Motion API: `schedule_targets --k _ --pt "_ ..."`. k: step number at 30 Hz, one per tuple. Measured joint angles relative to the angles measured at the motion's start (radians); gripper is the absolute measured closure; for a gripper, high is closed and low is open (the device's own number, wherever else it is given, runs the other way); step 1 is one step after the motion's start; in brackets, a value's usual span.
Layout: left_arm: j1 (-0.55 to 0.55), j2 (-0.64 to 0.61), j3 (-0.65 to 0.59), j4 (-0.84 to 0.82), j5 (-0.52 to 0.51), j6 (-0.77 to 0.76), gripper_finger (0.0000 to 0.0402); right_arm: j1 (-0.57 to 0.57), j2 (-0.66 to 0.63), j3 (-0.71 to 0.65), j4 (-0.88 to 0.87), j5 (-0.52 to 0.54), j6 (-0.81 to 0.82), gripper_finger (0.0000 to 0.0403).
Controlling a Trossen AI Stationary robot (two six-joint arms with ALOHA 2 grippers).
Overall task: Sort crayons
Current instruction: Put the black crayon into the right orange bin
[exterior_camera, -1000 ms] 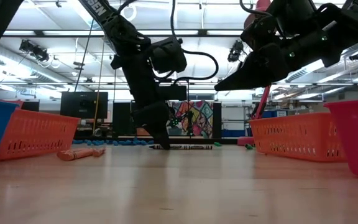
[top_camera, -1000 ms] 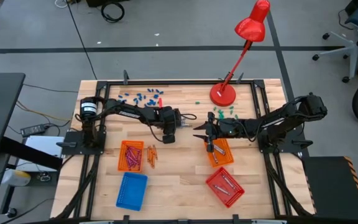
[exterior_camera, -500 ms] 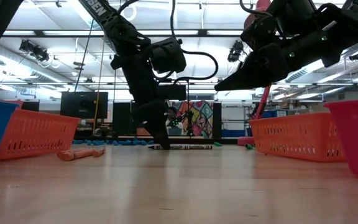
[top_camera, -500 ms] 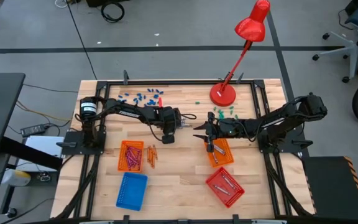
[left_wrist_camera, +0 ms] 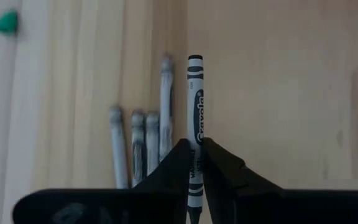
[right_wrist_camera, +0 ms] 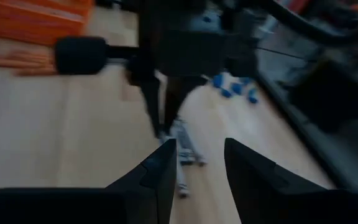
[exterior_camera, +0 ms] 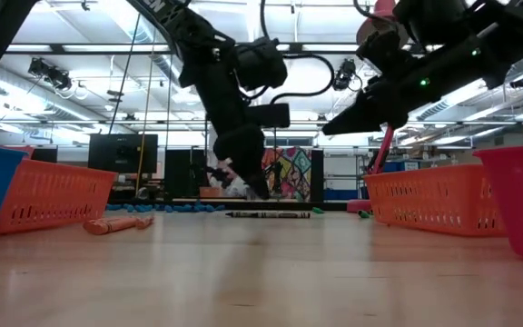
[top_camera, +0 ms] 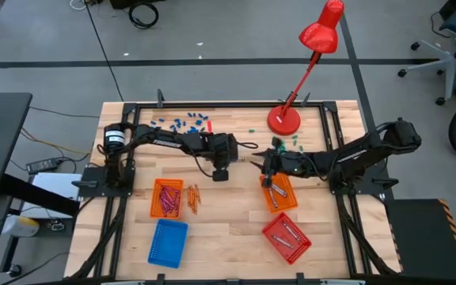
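Gripping a grey crayon (left_wrist_camera: 194, 130) by its lower end, the left gripper (left_wrist_camera: 194, 163) has its fingers clamped on the stick so that most of its length juts forward — a hold that, I judge, suits carrying it off to a basket. Four more grey crayons (left_wrist_camera: 140, 140) lie side by side on the wooden table (left_wrist_camera: 278, 93) just beside it, at centre-left of the left wrist view. In the high view this gripper (top_camera: 222, 161) sits near the middle of the table. Compared with a second ago it has shifted right and risen: in the low view it (exterior_camera: 254, 186) now hangs clear above the grey crayons (exterior_camera: 267, 214) on the table, where it touched down before. The right gripper (right_wrist_camera: 194, 165) is moving with fingers apart at centre-right in the high view (top_camera: 265, 165), by the orange basket (top_camera: 290, 203) — presumably leaving the pick to its partner.
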Motion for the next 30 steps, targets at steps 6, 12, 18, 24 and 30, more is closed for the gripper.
schedule_targets --k 6,12,18,24,30 --pt "-0.022 -0.002 0.011 0.091 0.0 0.0 0.0362 0.026 -0.126 0.0 -0.162 0.238 0.012 0.0264" --pt "-0.065 -0.002 0.011 0.265 -0.003 0.016 0.0361 0.035 -0.291 0.0 -0.324 0.361 0.097 0.0264" --pt "-0.117 -0.002 0.011 0.42 -0.003 0.067 0.0361 0.035 -0.426 0.0 -0.462 0.405 0.189 0.0264" --pt "-0.163 0.042 0.014 0.641 -0.003 0.166 0.0361 0.035 -0.51 0.0 -0.528 0.405 0.242 0.0264" --pt "-0.201 0.13 0.011 0.876 -0.001 0.246 0.0361 0.036 -0.557 0.0 -0.567 0.395 0.281 0.0264"
